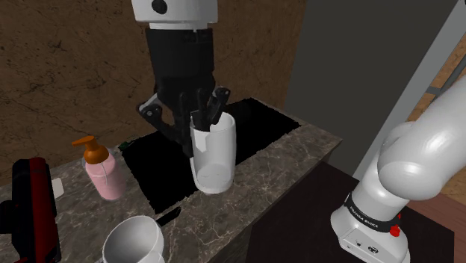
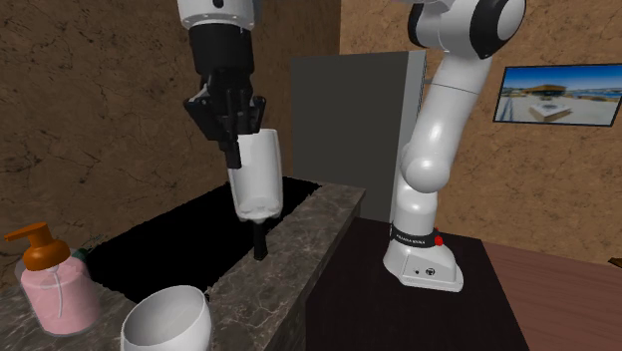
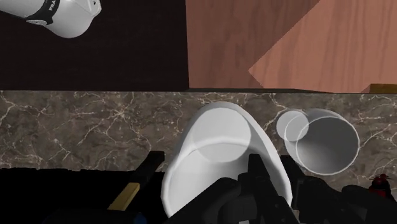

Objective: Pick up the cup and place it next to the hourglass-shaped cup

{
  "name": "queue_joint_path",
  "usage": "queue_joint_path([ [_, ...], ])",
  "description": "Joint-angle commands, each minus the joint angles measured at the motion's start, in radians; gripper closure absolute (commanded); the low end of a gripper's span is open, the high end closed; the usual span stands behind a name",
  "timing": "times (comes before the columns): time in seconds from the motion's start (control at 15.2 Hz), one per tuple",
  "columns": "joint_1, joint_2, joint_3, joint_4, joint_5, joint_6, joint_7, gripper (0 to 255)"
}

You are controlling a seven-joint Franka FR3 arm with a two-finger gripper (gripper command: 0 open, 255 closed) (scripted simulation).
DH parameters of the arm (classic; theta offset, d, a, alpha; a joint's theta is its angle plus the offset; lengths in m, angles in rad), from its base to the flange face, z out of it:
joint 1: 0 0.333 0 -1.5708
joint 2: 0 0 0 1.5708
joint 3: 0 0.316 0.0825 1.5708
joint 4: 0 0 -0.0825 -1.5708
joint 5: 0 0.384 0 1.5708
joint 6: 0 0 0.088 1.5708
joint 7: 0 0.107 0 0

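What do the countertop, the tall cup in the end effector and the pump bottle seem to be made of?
The countertop looks like polished stone, perhaps marble: grey-brown with pale veins. The tall cup is plain white and smooth, its base showing faintly through the wall; glass or plastic, I cannot tell. The pump bottle has a pink see-through body, probably plastic, and an orange pump.

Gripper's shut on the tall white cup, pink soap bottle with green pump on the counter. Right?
The pump is orange, not green; the shoulder view shows it. The gripper is shut on the tall white cup, and the pink soap bottle stands on the counter.
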Motion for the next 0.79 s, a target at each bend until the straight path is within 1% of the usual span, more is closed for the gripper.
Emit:
queue_joint_path([
  [0.0, 0.001, 0.015, 0.014, -0.010, -0.006, 0.025, 0.013, 255],
  [0.73, 0.008, 0.014, 0.030, -0.157, 0.004, 0.171, -0.001, 255],
])
